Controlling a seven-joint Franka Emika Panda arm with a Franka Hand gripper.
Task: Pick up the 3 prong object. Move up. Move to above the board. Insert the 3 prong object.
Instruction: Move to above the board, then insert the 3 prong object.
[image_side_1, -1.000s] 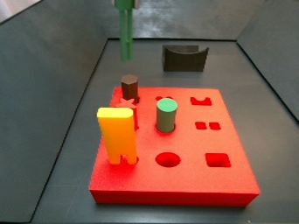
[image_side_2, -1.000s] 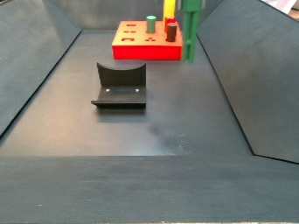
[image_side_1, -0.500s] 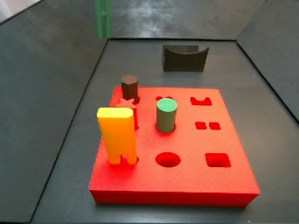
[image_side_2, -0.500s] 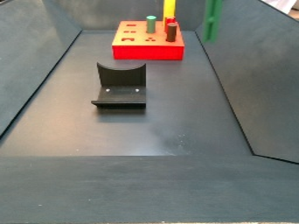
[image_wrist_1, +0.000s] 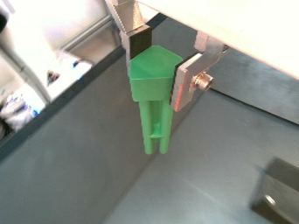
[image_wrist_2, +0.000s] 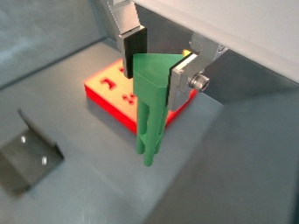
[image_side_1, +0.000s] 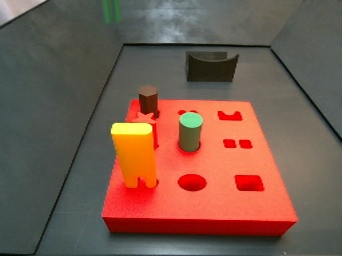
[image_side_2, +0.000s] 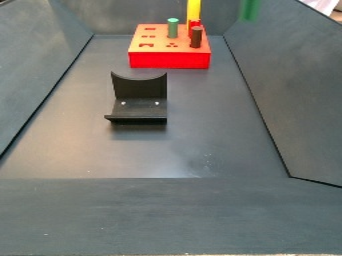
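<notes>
My gripper (image_wrist_1: 162, 64) is shut on the 3 prong object (image_wrist_1: 151, 89), a tall green post with a triangular top; the silver fingers clamp its top from two sides in both wrist views, with my gripper (image_wrist_2: 158, 65) and the post (image_wrist_2: 152, 109) high in the air. Its thin legs (image_wrist_1: 155, 142) hang free. In both side views only the post's lower end shows at the upper edge (image_side_1: 112, 10) (image_side_2: 249, 8); the gripper is out of frame there. The red board (image_side_1: 254, 207) lies on the floor, well below and away from the post; it also shows in a wrist view (image_wrist_2: 107, 87) and a side view (image_side_2: 154, 57).
On the board stand a yellow two-legged block (image_side_1: 132, 155), a short green cylinder (image_side_1: 191, 132) and a dark brown cylinder (image_side_1: 148, 99). The dark fixture (image_side_1: 210, 65) (image_side_2: 136, 95) stands on the floor beyond the board. Sloping grey walls enclose the floor.
The green post has risen with the gripper: it hung well inside both side views before, and now only its lower end shows at their upper edges.
</notes>
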